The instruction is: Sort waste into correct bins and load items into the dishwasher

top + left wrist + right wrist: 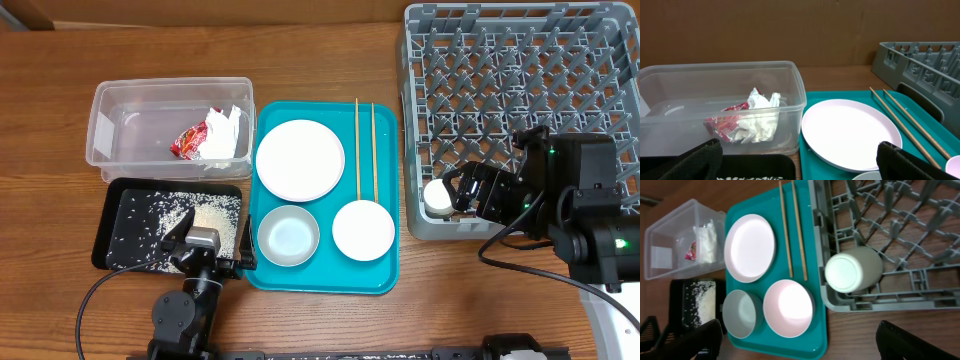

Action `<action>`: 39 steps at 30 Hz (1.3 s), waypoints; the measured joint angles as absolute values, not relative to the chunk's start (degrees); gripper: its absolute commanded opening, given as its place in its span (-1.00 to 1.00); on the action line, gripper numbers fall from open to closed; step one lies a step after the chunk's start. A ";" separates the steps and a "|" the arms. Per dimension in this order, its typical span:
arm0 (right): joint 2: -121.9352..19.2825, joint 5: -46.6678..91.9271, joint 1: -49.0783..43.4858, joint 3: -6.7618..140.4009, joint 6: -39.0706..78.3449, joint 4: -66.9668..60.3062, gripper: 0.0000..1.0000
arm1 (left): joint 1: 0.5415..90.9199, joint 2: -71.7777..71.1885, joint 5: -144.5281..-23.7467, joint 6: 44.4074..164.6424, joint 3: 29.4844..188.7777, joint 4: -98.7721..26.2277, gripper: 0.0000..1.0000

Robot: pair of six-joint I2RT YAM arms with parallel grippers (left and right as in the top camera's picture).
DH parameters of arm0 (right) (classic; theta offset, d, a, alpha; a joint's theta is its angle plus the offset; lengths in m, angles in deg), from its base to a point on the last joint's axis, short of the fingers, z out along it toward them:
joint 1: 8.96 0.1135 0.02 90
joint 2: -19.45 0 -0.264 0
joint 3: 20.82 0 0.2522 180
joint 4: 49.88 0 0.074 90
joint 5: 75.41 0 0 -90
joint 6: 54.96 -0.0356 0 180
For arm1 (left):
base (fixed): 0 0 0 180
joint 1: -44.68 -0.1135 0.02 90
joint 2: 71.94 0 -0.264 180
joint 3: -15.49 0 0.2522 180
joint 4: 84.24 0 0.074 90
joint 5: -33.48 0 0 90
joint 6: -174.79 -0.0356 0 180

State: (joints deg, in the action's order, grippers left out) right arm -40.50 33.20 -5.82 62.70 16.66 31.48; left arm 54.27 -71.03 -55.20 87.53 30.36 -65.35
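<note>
Now right gripper [463,193] gaping wide, holding nothing; cup [437,197] upside down just ahead in rack [412,130] corner; left gripper [212,244] gaping, empty.

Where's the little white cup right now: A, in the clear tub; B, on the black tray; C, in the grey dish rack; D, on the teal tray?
C: the white cup stands upside down inside a corner of the dish rack.

plate [299,159] 1 | bowls [363,230] [288,236] 2 | cup [437,197] 1 | chopsticks [357,150] [373,150] 2 | bins [130,140] [108,250] 2
</note>
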 measured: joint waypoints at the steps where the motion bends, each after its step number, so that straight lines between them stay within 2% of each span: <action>1: -40.50 34.40 -5.82 62.70 16.51 29.99 0.99 | 54.27 -71.03 -55.20 87.55 30.36 -65.35 1.00; 3: -40.65 37.55 -5.58 62.72 16.45 26.89 0.80 | 54.27 -71.03 -55.20 87.53 30.36 -65.35 1.00; 6: -41.81 40.76 -2.70 62.74 16.31 26.03 0.73 | 54.29 -71.03 -55.20 87.53 30.36 -65.37 1.00; 9: -44.93 40.17 4.54 62.77 16.27 26.78 0.61 | 54.27 -71.03 -55.20 87.53 30.36 -65.37 1.00; 11: -48.41 37.04 10.83 62.74 15.22 28.13 0.43 | 54.27 -71.03 -55.20 87.53 30.36 -65.37 1.00; 16: -57.28 29.53 21.19 60.95 7.90 33.51 0.38 | 54.27 -71.03 -55.20 87.53 30.36 -65.37 1.00; 21: -63.47 24.06 23.16 54.31 2.39 27.72 0.40 | 54.27 -71.03 -55.20 87.53 30.36 -65.42 1.00; 29: -71.14 22.64 22.94 48.14 1.12 16.13 -0.16 | 54.27 -71.03 -55.20 87.55 30.34 -65.40 1.00; 32: -71.82 21.92 22.94 48.08 1.47 13.99 -0.47 | 54.27 -71.03 -55.20 87.55 30.34 -65.40 1.00; 34: -71.82 21.66 22.94 48.10 1.39 12.94 -0.50 | 54.27 -71.03 -55.20 87.53 30.34 -65.40 1.00; 37: -71.82 21.00 22.94 48.08 1.17 12.55 -0.37 | 54.27 -71.03 -55.20 87.53 30.34 -65.37 1.00; 39: -71.82 20.26 22.94 47.99 1.32 12.40 -0.36 | 54.29 -71.03 -55.20 87.53 30.34 -65.37 1.00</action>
